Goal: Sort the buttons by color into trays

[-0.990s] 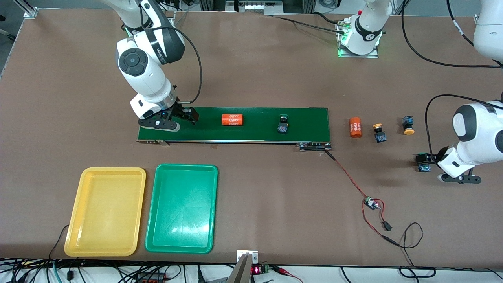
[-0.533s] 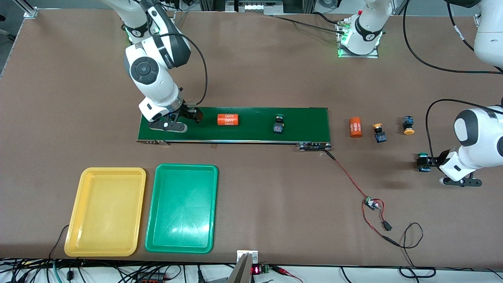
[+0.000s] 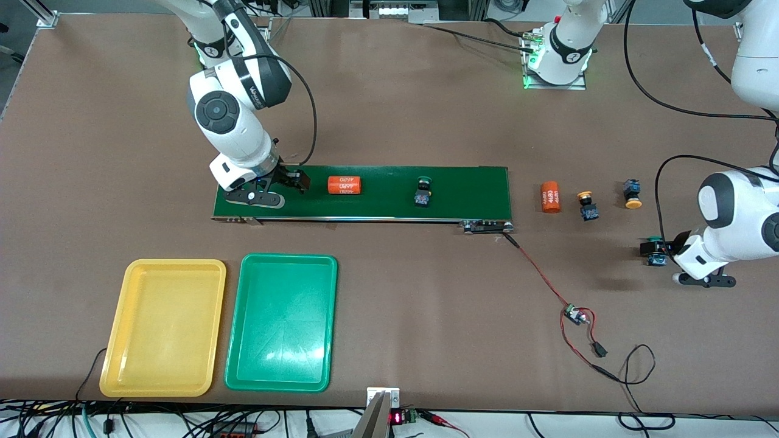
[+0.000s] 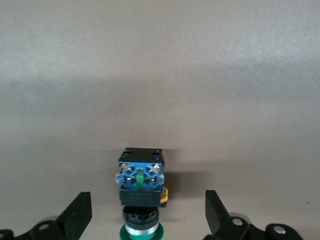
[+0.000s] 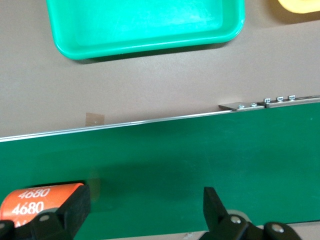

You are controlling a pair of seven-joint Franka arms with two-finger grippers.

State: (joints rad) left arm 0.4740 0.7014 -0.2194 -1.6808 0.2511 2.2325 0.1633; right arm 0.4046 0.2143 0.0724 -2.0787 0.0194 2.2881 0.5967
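The right gripper (image 3: 286,185) hangs low over the long dark-green belt (image 3: 389,204) at the right arm's end, jaws spread wide and empty. Just beside its fingers lies a smooth orange cylinder (image 3: 344,185) on its side, printed with white digits. Farther along the belt's flat matte surface sits a green-capped button on the belt (image 3: 422,191), blocky dark body, round cap.

Over at the left arm's end, the left gripper (image 4: 147,212) is down at the table, jaws wide, with a second green-capped button (image 4: 141,185) sitting between the black fingers (image 4: 77,215), not clamped. Its body is a squared black-and-blue block with metal screw terminals.

Near the belt's end lie another orange cylinder (image 3: 550,196) and two yellow-capped buttons (image 3: 588,205), apart from each other.

The yellow tray (image 3: 115,359) and green tray (image 3: 328,322) sit side by side, glossy plastic, shallow, rounded corners, both empty, nearer the front camera than the right gripper.

The table (image 3: 426,304) is dull brown board; red and black wires (image 3: 548,283) trail from the belt.
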